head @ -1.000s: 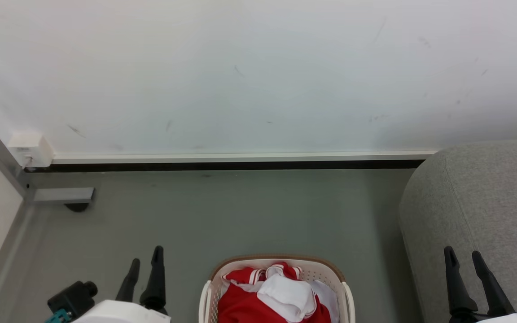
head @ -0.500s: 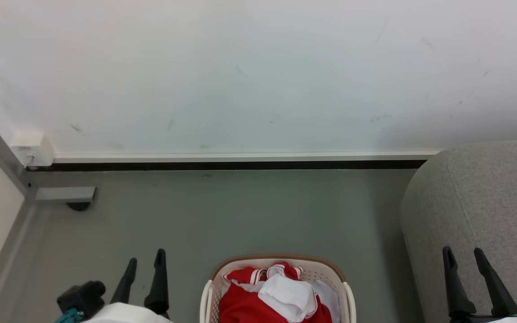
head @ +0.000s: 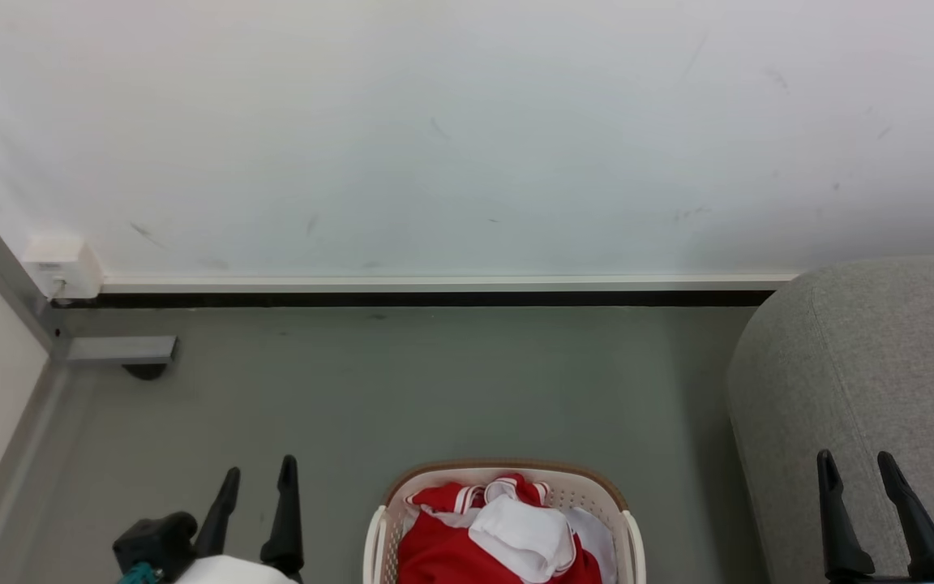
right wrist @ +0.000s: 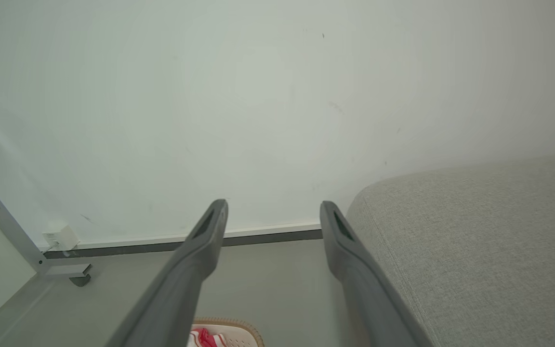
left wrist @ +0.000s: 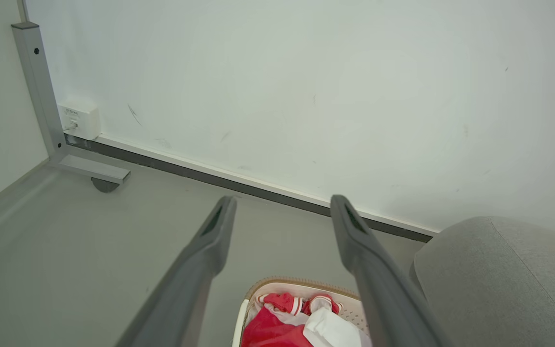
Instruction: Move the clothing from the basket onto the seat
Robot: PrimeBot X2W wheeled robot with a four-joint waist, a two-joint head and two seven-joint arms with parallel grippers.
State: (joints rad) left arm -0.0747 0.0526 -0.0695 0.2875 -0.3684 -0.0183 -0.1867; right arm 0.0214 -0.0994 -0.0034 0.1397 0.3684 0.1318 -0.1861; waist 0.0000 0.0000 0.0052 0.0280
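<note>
Jaws spread and empty on both: left gripper and right gripper point toward the wall. Clothing, a crumpled red-and-white heap with striped trim, lies in the basket on the floor between them, below the fingertips and nearer the left, with no clear long axis. Seat sits just right of the basket, under the right gripper.

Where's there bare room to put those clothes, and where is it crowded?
The large grey fabric sofa is bare on top. Open grey floor lies between the oval cream-white plastic basket, the white skirting and the grey metal frame foot. The basket is crowded with red and white garments.
</note>
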